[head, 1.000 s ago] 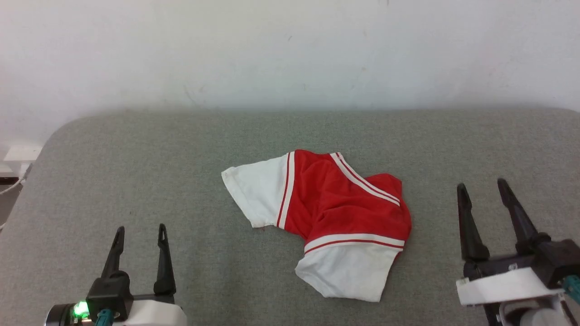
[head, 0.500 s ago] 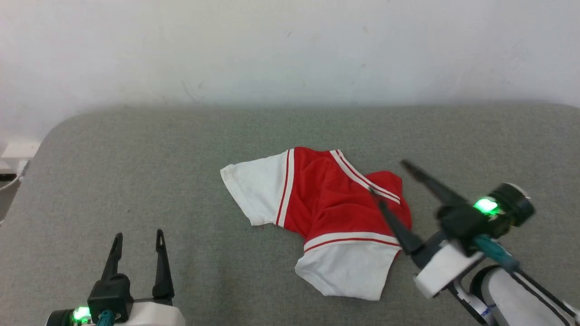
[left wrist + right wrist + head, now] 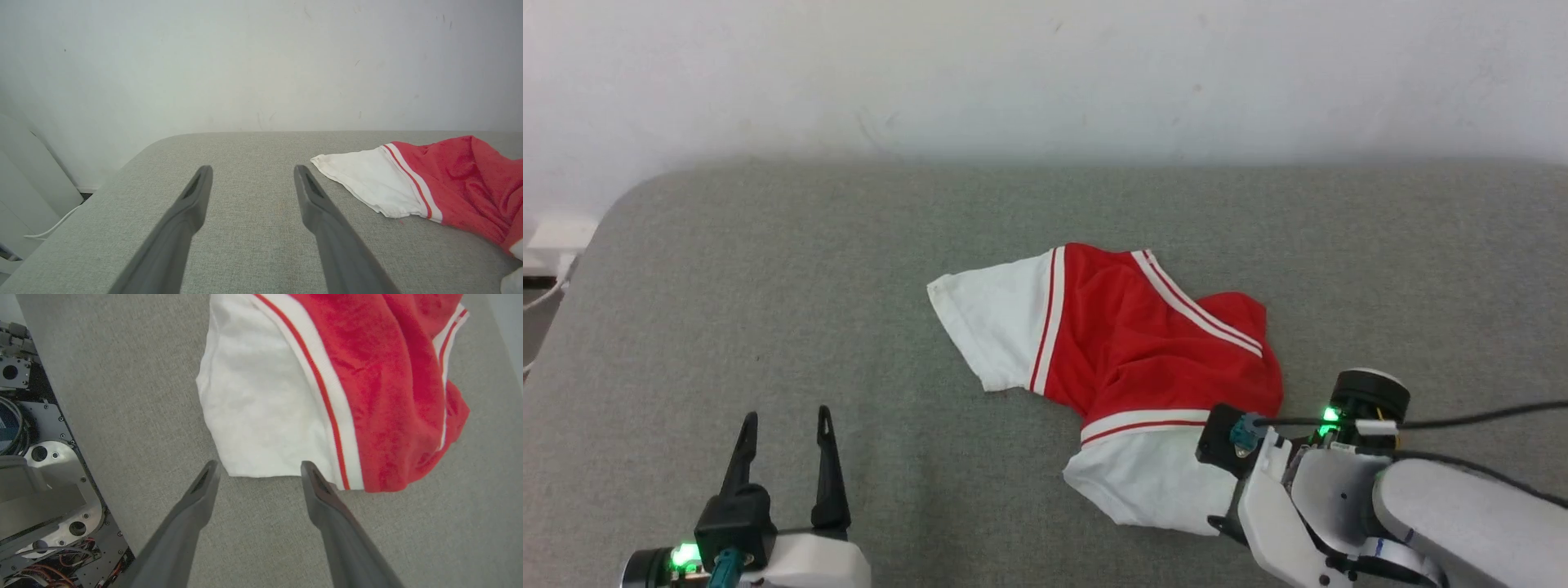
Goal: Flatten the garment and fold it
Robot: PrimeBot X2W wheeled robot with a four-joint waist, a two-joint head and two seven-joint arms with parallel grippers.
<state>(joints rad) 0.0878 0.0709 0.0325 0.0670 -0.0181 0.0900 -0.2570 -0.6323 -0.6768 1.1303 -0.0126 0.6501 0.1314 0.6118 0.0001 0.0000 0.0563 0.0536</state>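
My right arm reaches down over the near right corner of the garment. My right gripper hangs with its 2 fingers spread, tips at the nearer white sleeve's hem, pinching nothing. In the head view my wrist hides those fingers and part of that sleeve. My left gripper rests well left of the garment, fingers apart. The garment lies crumpled on the grey cushion, with open cushion all around it.

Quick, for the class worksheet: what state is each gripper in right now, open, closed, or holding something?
Left gripper: open, holding nothing.
Right gripper: open, fingertips at the edge of the garment's white sleeve, nothing gripped yet.
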